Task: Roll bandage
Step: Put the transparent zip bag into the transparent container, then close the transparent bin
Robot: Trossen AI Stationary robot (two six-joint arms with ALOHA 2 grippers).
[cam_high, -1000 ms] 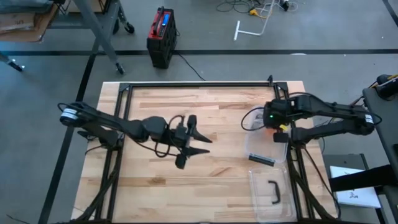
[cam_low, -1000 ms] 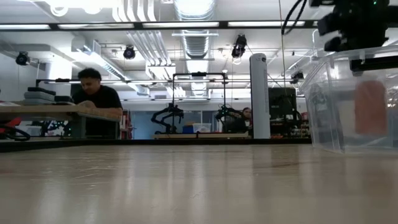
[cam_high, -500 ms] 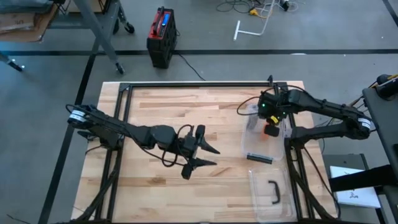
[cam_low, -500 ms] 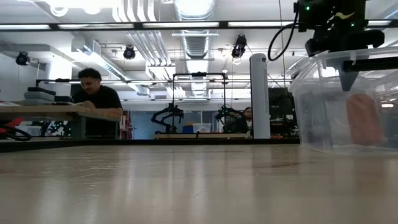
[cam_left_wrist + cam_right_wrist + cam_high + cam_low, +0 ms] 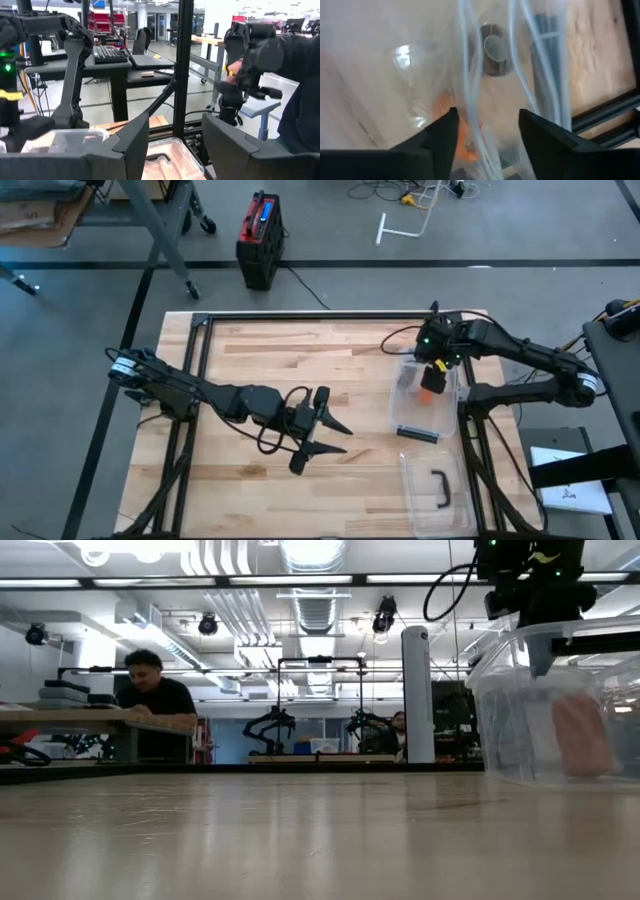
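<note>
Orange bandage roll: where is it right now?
In the high view the orange bandage roll lies inside the clear plastic bin on the table's right side, just below the right gripper, apart from its open fingers.

Two robot arms, one clear bin, one clear lid, one orange bandage roll, one black bar, one seated person.

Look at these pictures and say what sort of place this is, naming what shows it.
Probably a robotics lab or workshop: a wooden work table in a black metal frame, ceiling ducts and strip lights, and desks with a keyboard in the room beyond.
</note>
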